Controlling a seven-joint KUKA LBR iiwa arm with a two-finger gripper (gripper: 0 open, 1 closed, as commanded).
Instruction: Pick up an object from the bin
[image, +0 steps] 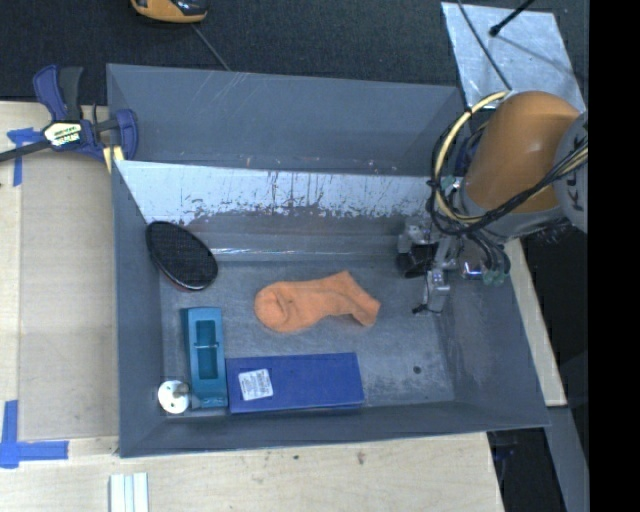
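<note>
gripper (436, 294) near crumpled orange sock (313, 304)

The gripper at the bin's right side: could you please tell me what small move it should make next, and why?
Probably a short shift toward the view's left, bringing the gripper over the orange crumpled cloth, the nearest thing. It hangs above bare bin floor just right of that cloth, with nothing under it to pick.

My gripper (437, 292) hangs low at the right end of the grey bin (300, 120), just beside a crumpled orange sock (312, 305) at mid-floor. Well to the left lie a black oval brush (181, 255), a teal holder (205, 358), a small white knob (173, 397) and a flat blue box (295, 382).
</note>
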